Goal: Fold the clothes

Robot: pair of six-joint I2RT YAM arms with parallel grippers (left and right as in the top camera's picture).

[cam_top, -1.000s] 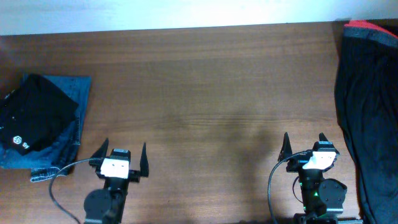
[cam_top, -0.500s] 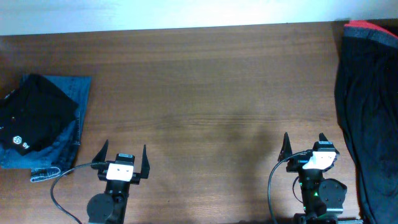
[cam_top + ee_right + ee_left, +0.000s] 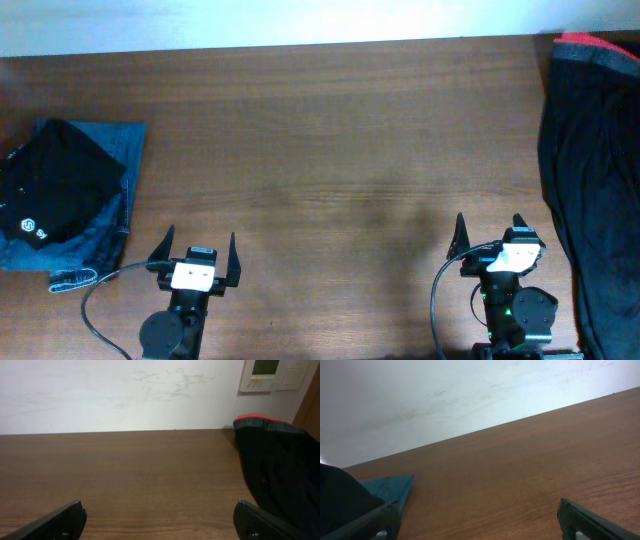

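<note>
Done stack: folded black logo-printed garment (image 3: 55,190) atop folded blue denim jeans (image 3: 128,150), left edge.
To fold: wide loose black fabric with red trim (image 3: 590,150), right edge.
Left gripper (image 3: 198,242): near edge, fingers spread, empty.
Right gripper (image 3: 488,225): likewise, near the loose fabric.
Next, likely: pull that fabric toward the middle and spread it flat.

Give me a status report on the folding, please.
Left gripper, right gripper open, empty. Folded black piece atop jeans, left; black garment heaped right. Nothing obstructing.

Left gripper (image 3: 199,248), right gripper (image 3: 489,232): black pointed fingers (image 3: 163,248), white housings (image 3: 191,274), round black bases (image 3: 165,334), looped black cables (image 3: 88,300); green light (image 3: 507,311) on right.
</note>
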